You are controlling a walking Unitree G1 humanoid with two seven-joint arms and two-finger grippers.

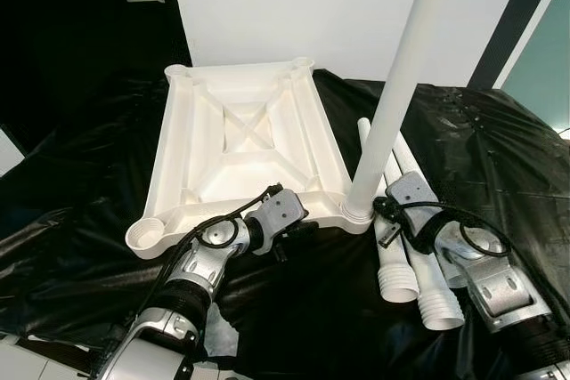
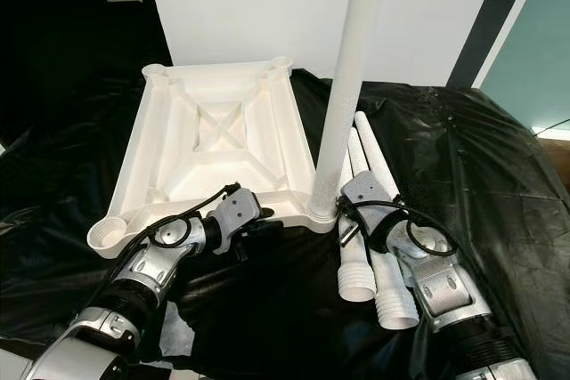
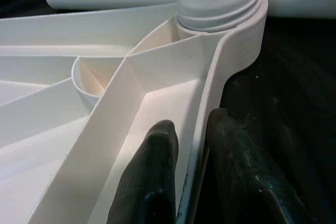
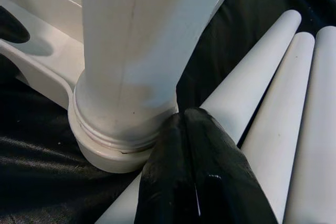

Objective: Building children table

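Note:
The white table top [image 1: 183,162] lies upside down on black sheeting. One white leg [image 1: 396,86] stands upright in its near right corner socket [image 1: 356,213]. My left gripper [image 1: 298,222] is shut on the table top's near rim [image 3: 210,103], with one finger [image 3: 152,177] inside the wall and the other outside. My right gripper [image 1: 385,224] is shut with nothing in it. Its tips [image 4: 184,124] sit right at the threaded base of the upright leg [image 4: 136,40]. Three loose legs [image 1: 401,264] lie beside it on the right.
The three other corner sockets stand open: near left [image 1: 147,236], far left [image 1: 178,70], far right [image 1: 303,63]. Crinkled black sheeting [image 1: 80,246] covers the floor all around. A white wall [image 1: 294,6] rises just behind the table top.

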